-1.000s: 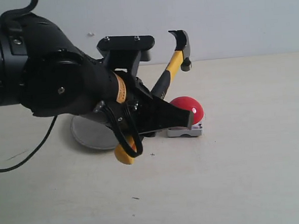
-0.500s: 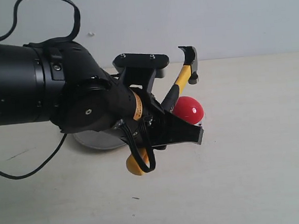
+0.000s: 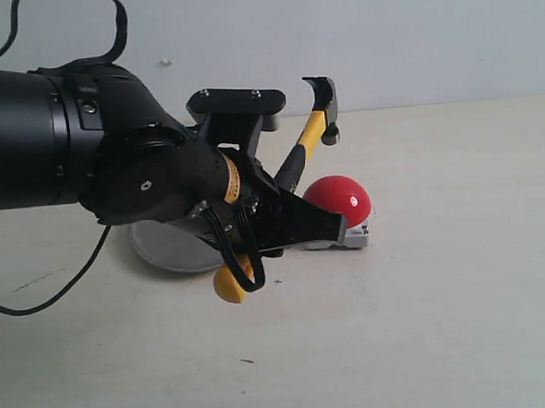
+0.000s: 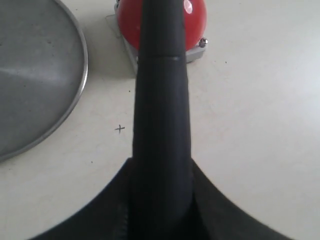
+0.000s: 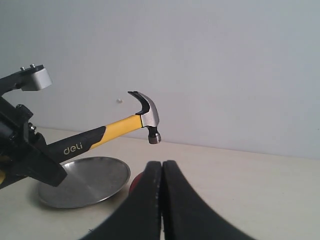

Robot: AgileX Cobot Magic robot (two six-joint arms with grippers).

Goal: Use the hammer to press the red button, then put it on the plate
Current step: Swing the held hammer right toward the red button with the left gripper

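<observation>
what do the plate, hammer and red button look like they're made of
The plate looks like brushed metal: dull silver, brighter rim. The hammer has a dark steel-looking head; its yellow-and-black handle is probably plastic or rubber. The red button is glossy, likely plastic: sharp highlight.

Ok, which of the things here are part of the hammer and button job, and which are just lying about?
In the job: hammer, held by the left gripper; red button; plate.
Just lying about: black cable hanging from the left arm; small pen cross; right gripper, shut and empty.
</observation>
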